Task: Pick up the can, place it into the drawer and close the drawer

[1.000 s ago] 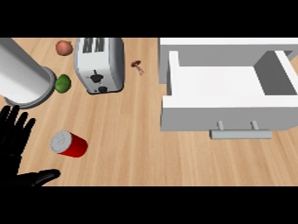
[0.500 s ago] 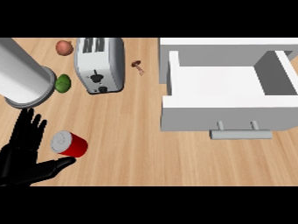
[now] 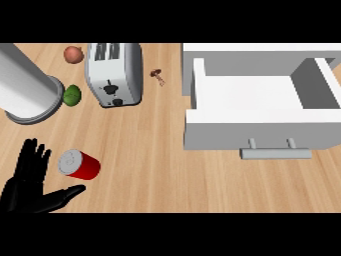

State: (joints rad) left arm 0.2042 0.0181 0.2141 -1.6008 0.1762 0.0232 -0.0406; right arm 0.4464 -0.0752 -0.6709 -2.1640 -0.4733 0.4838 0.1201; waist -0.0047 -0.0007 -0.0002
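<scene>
Head view, lower left of the frame: the left hand (image 3: 31,187) has slid in right beside the red can (image 3: 79,164), way closer than a second ago when it sat off at the left edge. Its fingers (image 3: 34,159) are straight and spread, thumb poking out under the can, nothing held yet, so the grasp looks like the next step. The can lies on the wooden counter (image 3: 151,150), well apart from the open white drawer (image 3: 265,97) at upper right. The toaster (image 3: 114,73) sits at the top, and no right hand in sight
</scene>
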